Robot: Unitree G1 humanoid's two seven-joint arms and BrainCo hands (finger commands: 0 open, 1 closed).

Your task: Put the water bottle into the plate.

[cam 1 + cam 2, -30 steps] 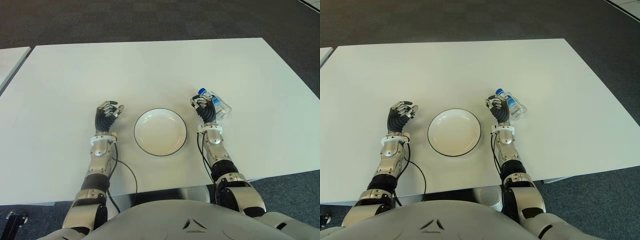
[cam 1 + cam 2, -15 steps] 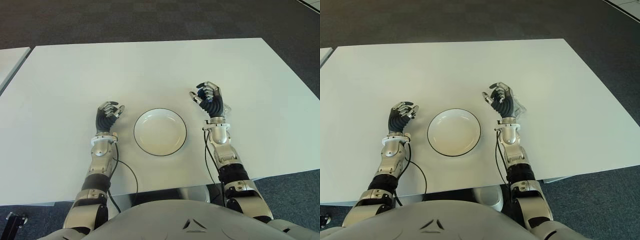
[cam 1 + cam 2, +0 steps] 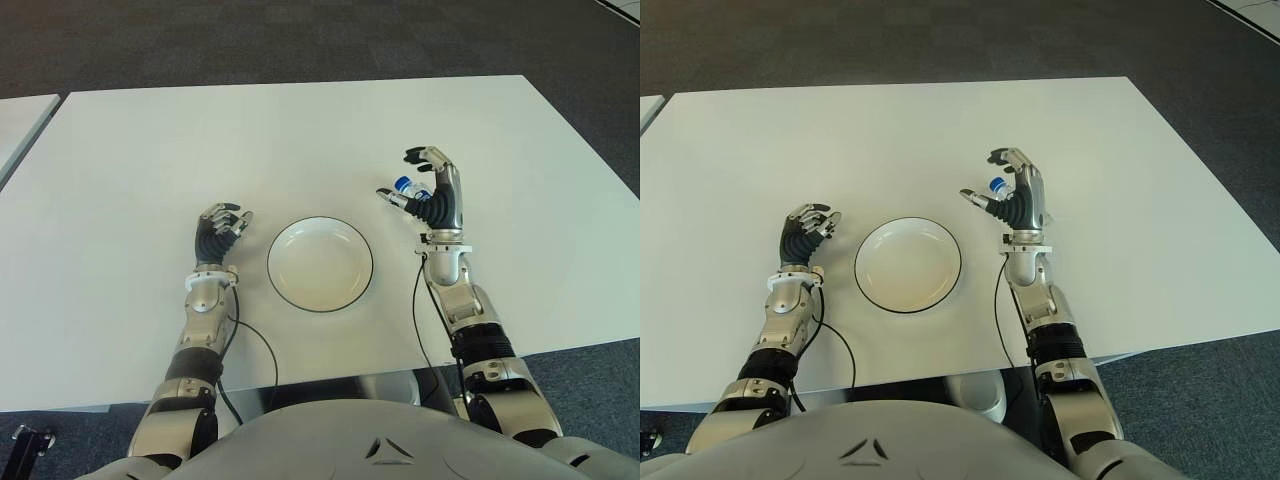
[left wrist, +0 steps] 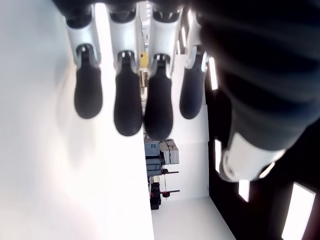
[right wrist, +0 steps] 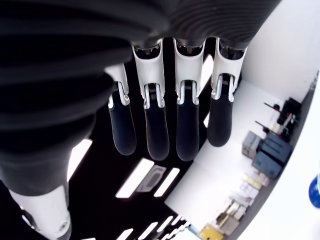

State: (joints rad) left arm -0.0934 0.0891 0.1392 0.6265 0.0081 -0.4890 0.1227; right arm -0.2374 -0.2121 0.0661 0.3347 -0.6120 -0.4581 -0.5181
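Dark carpet surrounds a broad white counter [image 3: 300, 130], and a second pale surface shows at its far left edge. On the counter, the water bottle [image 3: 408, 188] lies mostly hidden behind the right robot hand [image 3: 432, 195]; mainly its blue cap and a little of the clear neck show, between the thumb and the raised fingers [image 3: 436, 158]. In the right wrist view a sliver of blue [image 5: 315, 189] at the frame's edge is all that appears of it. The rest of the bottle lies flat, though the palm covers most of it.

That right robot hand stands upright over the bottle with its fingers extended and spread, the thumb pointing toward the plate; the wrist view shows four straight fingers [image 5: 156, 135] holding nothing. The bottle's cap sits just beside the thumb tip, on the palm side, but contact between them cannot be confirmed.

To the thumb side of the right robot hand, near but apart from it, is the plate [image 3: 320, 264], a round white dish with a thin dark rim, holding nothing. No object stands between the bottle and the plate.

Beyond the plate, on its other side, the left robot hand [image 3: 217, 235] shows with its fingers [image 4: 128, 107] loosely curled and gripping nothing. Black cables [image 3: 250, 340] run along the counter beside each forearm.
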